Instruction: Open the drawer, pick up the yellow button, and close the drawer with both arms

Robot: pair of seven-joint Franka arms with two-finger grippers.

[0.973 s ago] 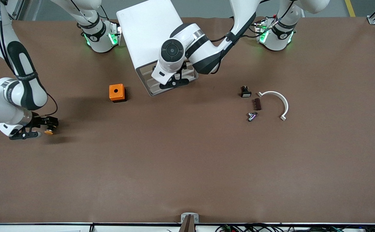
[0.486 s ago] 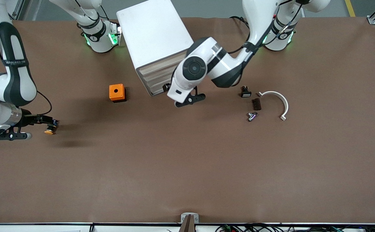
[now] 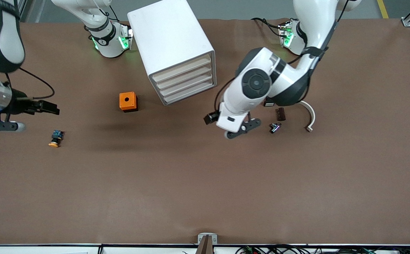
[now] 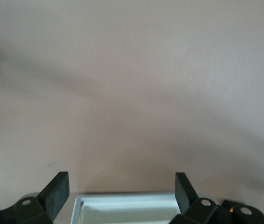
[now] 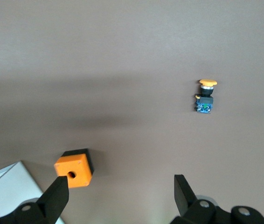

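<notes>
While your right gripper [image 3: 32, 114] hung over the worktop [image 3: 190, 183] at the right arm's end, its fingers [image 5: 57, 196] stood wide apart and empty. You could see the button [image 3: 54, 138] lying on the worktop just beside it, nearer the front camera than the orange box [image 3: 127, 101]. The drawer [image 3: 185, 68] sat shut in the cabinet [image 3: 169, 38]. Your left gripper [image 3: 238, 128] hovered over the worktop near the small parts [image 3: 276, 127], fingers [image 4: 57, 191] also spread, holding nothing.

High front view, two wrist views
</notes>
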